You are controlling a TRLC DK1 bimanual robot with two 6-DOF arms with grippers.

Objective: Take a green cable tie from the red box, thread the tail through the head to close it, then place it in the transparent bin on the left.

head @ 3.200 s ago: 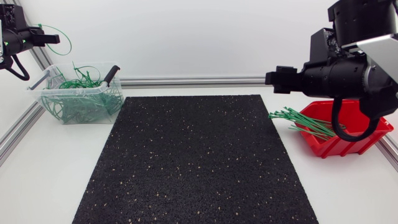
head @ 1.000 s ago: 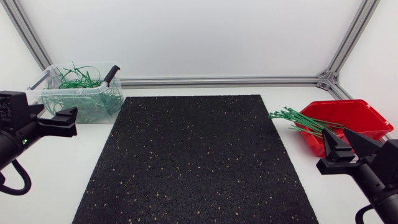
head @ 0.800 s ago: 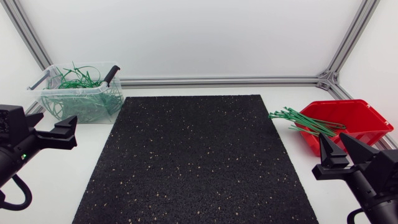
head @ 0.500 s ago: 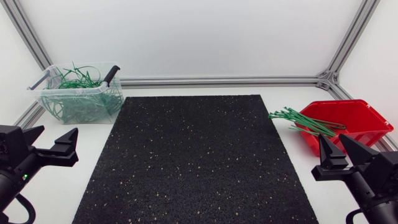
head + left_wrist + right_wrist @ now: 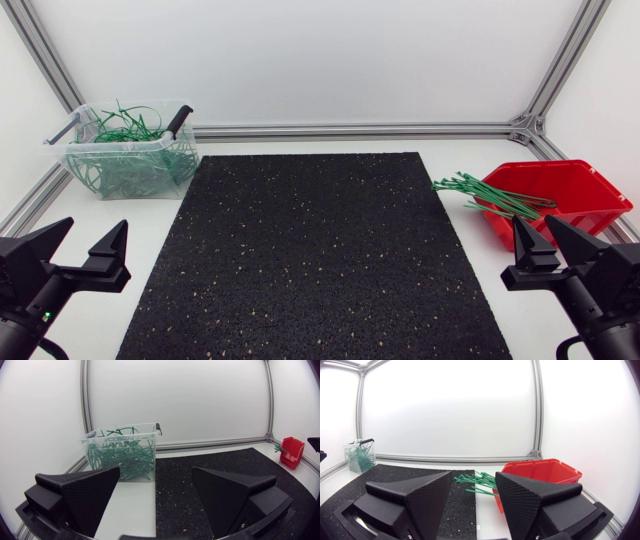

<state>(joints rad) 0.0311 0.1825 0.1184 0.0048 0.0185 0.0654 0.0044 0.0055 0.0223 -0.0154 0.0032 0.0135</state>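
Left gripper [image 5: 93, 230], one clear bin [image 5: 150, 141], one black mat [image 5: 315, 255], one red box [image 5: 580, 185], right gripper [image 5: 534, 226].
Both grippers sit low at the near table corners, fingers spread apart, holding and touching nothing. The bin, far left, holds a tangle of looped green ties [image 5: 120, 172], too many to count. A bundle of straight green cable ties [image 5: 485, 195] pokes out of the red box toward the mat.

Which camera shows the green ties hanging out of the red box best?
Head view: the green ties fan out past the rim of the red box, seen whole from above. Right wrist view shows them from a low angle, bunched together. Left wrist view shows only a distant green speck.
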